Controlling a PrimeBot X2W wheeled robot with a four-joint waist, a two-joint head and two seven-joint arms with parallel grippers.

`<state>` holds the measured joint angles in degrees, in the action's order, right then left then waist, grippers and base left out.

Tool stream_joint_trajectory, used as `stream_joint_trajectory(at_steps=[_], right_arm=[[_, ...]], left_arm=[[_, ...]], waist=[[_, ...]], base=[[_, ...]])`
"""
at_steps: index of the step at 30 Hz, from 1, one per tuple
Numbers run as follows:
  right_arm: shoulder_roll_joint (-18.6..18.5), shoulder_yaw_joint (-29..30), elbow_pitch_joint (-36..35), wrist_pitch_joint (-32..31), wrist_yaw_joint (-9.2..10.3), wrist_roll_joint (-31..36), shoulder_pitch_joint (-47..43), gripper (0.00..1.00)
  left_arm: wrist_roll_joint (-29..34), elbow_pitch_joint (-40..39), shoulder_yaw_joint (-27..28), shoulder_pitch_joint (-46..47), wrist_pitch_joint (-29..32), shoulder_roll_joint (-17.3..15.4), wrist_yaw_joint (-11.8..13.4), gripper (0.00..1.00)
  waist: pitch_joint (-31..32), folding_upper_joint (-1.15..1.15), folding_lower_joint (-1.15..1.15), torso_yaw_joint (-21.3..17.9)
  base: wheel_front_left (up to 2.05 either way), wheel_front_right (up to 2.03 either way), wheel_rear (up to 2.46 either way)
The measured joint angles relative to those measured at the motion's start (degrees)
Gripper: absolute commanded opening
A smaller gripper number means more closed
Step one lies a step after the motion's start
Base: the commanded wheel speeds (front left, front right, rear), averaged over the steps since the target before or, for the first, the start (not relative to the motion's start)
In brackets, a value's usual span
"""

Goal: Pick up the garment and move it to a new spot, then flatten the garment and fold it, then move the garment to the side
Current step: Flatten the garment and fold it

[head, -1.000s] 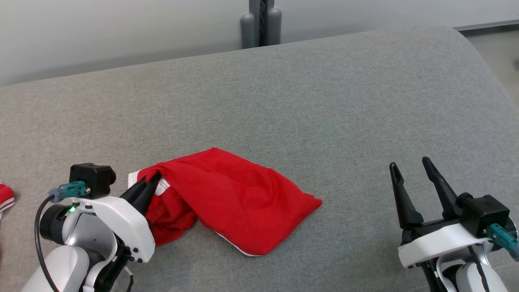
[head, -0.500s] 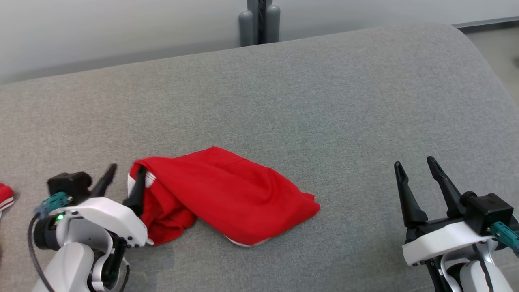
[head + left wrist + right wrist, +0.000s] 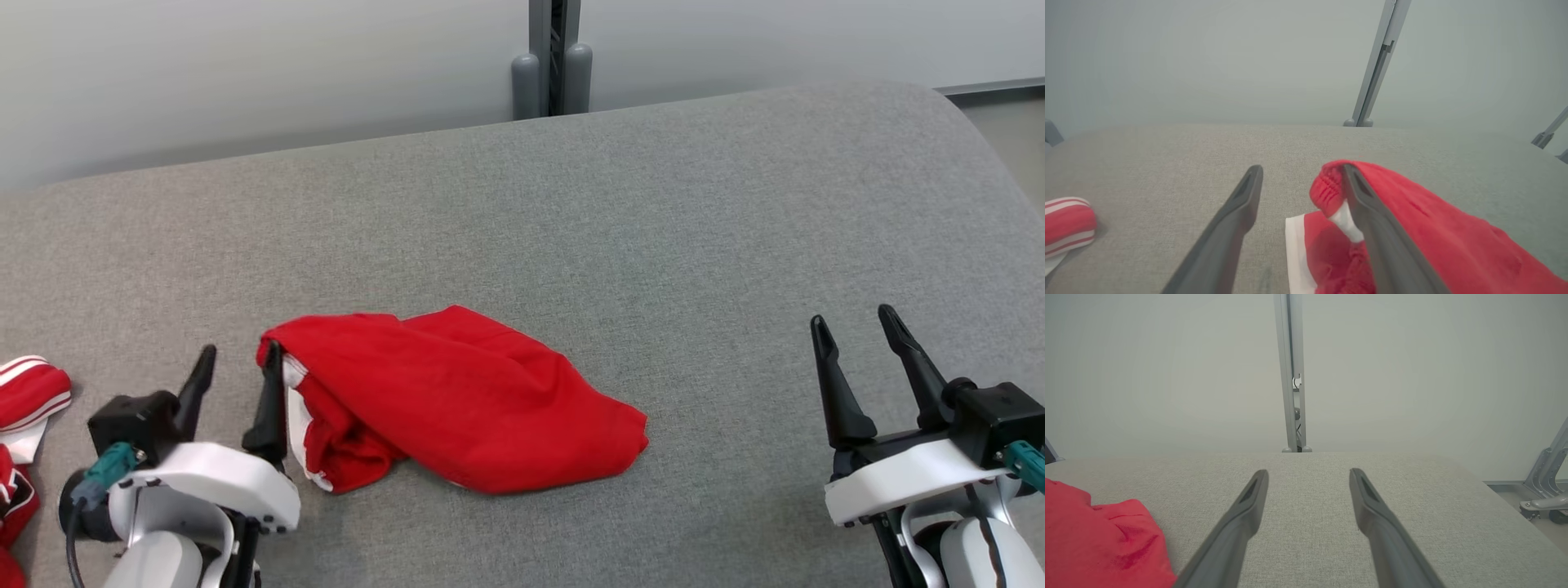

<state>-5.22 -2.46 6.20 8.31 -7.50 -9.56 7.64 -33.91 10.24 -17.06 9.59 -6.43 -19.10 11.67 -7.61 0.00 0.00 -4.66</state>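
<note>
- Heads up: your left gripper (image 3: 241,349) is sitting with its fingers spread wide, pinching nothing. But 1 finger (image 3: 1372,228) is leaning right against the garment (image 3: 457,400), at its gathered waistband. If you're pulling that arm off sideways, I'd guess the tip is going to hook the elastic and drag the whole heap along.
- Your right gripper (image 3: 852,317) is standing with its 2 fingers spread too, empty, well apart from the cloth over on the right.
- Other risk: the thing is lying doubled over, so a pinch at the left end is probably catching 2 or 3 layers at once, and then flattening is just twisting it.
- A striped cloth (image 3: 33,392) is peeking in at the far left, also red and white. You could easily be grabbing the wrong one.
- The garment is lying on the gray cushion (image 3: 653,229), left of middle, just beside the left gripper. It's looking like a soft red heap folded over on itself, with white trim showing at the left end and loose wrinkles running across the top. It's not flat yet.
</note>
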Motion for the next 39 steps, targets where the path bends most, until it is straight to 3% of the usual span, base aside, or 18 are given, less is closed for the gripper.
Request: stream_joint_trajectory(at_steps=[8, 23, 39], right_arm=[[-0.2, 0.4, -0.4, -0.3, 0.00, 0.1, -0.2, 1.00], [-0.6, 0.3, -2.6, -1.4, 0.00, 1.8, -2.5, 1.00], [-0.9, -1.9, -4.1, -3.3, 0.00, 2.0, -4.4, 1.00]], left_arm=[[-0.3, -5.5, -0.6, -4.1, 3.7, -1.8, 1.6, 1.00], [5.8, -16.3, 1.3, -7.5, -2.2, -3.9, 8.1, 1.00], [5.6, -17.8, 0.0, -9.3, -0.3, -3.9, 8.9, 1.00]], waist=[[1.0, 0.00, 0.00, 0.5], [4.3, 0.00, 0.00, 2.9], [5.1, 0.00, 0.00, 4.0]], base=[[0.00, 0.00, 0.00], [0.00, 0.00, 0.00], [0.00, 0.00, 0.00]])
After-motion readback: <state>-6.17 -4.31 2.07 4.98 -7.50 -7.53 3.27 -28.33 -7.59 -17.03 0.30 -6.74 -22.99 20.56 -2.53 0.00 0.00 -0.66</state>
